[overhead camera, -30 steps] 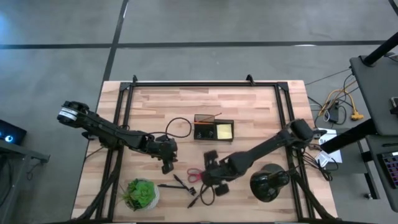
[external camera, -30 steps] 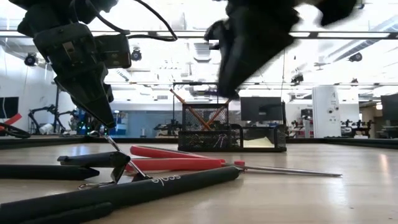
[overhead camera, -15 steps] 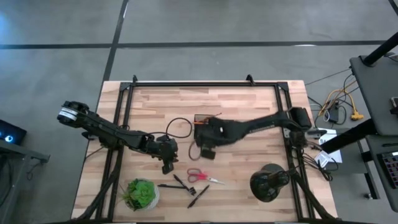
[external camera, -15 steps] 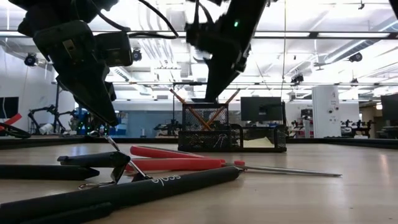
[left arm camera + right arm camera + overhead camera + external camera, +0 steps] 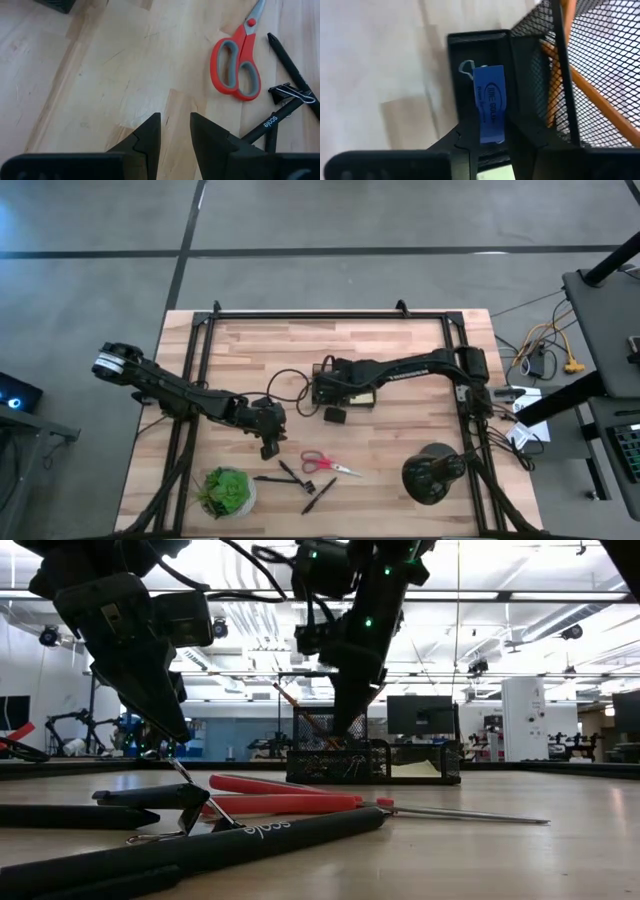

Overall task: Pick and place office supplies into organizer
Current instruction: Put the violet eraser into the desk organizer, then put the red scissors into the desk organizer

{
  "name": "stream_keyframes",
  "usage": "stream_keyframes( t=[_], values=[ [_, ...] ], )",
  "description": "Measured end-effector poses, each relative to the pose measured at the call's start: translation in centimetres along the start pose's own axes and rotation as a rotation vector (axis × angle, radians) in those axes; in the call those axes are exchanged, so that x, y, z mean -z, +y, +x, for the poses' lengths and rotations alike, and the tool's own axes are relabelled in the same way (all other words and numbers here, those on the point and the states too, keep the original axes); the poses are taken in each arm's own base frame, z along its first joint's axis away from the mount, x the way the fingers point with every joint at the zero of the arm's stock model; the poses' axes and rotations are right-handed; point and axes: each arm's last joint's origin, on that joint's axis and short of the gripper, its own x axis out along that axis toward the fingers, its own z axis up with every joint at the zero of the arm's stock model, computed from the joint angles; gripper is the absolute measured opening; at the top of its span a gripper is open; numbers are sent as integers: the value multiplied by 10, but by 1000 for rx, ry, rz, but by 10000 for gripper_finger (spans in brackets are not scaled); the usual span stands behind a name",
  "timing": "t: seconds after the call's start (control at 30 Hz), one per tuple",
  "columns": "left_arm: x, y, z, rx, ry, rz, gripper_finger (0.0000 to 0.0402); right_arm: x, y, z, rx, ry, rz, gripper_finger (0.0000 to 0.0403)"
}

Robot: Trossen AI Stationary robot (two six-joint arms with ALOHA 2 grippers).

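The black wire-mesh organizer (image 5: pixel 362 380) stands at the table's middle, with orange pencils (image 5: pixel 580 85) leaning in its tall part. My right gripper (image 5: pixel 489 137) hangs over its left end (image 5: pixel 345 725), part open over a small blue printed piece (image 5: pixel 489 102) at a low black compartment (image 5: pixel 480 50). My left gripper (image 5: pixel 175 125) stands open just above bare wood, left of the red-handled scissors (image 5: pixel 237 65). Black pens (image 5: pixel 318 495) and a black clip (image 5: pixel 292 92) lie flat near the scissors. My right gripper holds nothing between its two fingers, coming steeply from above. The piece shows beyond the fingertips, at the organizer's low compartment. Whether its far end touches the compartment I cannot tell.
A green potted plant (image 5: pixel 226 490) stands at the near left and a round black domed object (image 5: pixel 432 472) at the near right. A black cable loop (image 5: pixel 287 385) lies left of the organizer. Bare wood stretches along the far edge.
My right gripper has swung from beside the scissors toward the table's far edge and now hangs over the organizer's left end, rolling as it went. The scissors, pens and clip lie where they did.
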Motion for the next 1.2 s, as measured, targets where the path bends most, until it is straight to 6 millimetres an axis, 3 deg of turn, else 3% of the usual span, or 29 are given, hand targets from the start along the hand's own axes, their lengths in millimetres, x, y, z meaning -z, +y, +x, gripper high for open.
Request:
stream_keyframes(
  t=[0.27, 0.7, 0.83, 1.03, 1.2],
  values=[
    [0, 0, 0, 0, 0, -1, 88, -2, -1, 6, 37, -13, 17, 91],
    [0, 0, 0, 2, -2, -6, 88, 0, 5, 3, 38, -7, 31, 172],
    [0, 0, 0, 2, -2, -27, 88, 0, 27, -14, -61, -27, 10, 185],
    [0, 0, 0, 2, -2, -27, 88, 13, 88, -38, -328, -28, -90, 186],
    [-1, -1, 0, 10, -13, -28, 88, 16, 123, -30, -387, -62, 10, 183]
  ],
)
